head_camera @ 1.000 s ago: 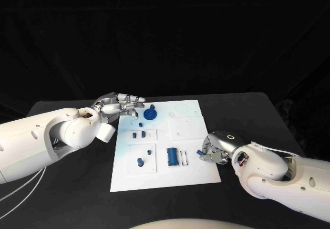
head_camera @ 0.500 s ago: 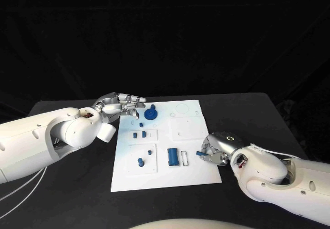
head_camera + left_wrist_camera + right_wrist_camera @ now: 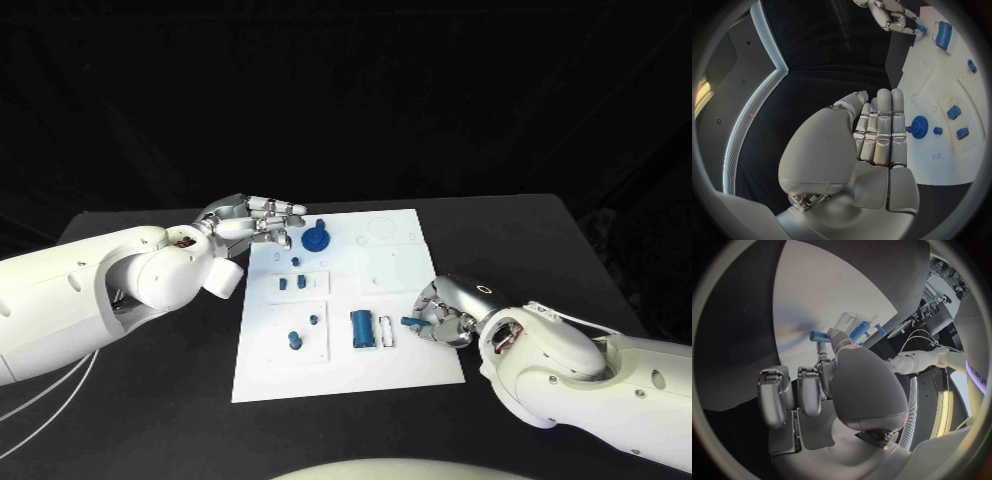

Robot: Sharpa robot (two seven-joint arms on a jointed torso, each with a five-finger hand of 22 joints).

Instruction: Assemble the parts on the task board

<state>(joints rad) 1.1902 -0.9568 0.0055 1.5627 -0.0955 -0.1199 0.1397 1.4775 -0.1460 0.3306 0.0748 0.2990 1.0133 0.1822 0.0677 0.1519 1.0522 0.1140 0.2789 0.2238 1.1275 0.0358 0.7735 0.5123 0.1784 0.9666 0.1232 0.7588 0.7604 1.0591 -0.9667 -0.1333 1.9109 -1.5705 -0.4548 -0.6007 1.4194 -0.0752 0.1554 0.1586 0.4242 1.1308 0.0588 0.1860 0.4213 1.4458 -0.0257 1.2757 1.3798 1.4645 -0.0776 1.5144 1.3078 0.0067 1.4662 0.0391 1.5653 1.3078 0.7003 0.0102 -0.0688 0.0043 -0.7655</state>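
L hand (image 3: 253, 218) hovers at task board's (image 3: 411, 370) far-left corner; L wrist view shows its fingers (image 3: 882, 125) straight, pressed together, holding nothing, w/ blue gear (image 3: 918, 127) just right of them. R hand (image 3: 450, 315) at board's right edge; R wrist view shows it pinching a small blue peg (image 3: 819, 336). Vs 1 s ago: R hand has shifted slightly inward over board; L unchanged.

A robotics lab or test booth, probably: black drapes (image 3: 346, 90) enclose a black surface (image 3: 534, 240) bearing a white task board (image 3: 397, 260), with cabling and lit equipment (image 3: 932, 300) dimly visible alongside.
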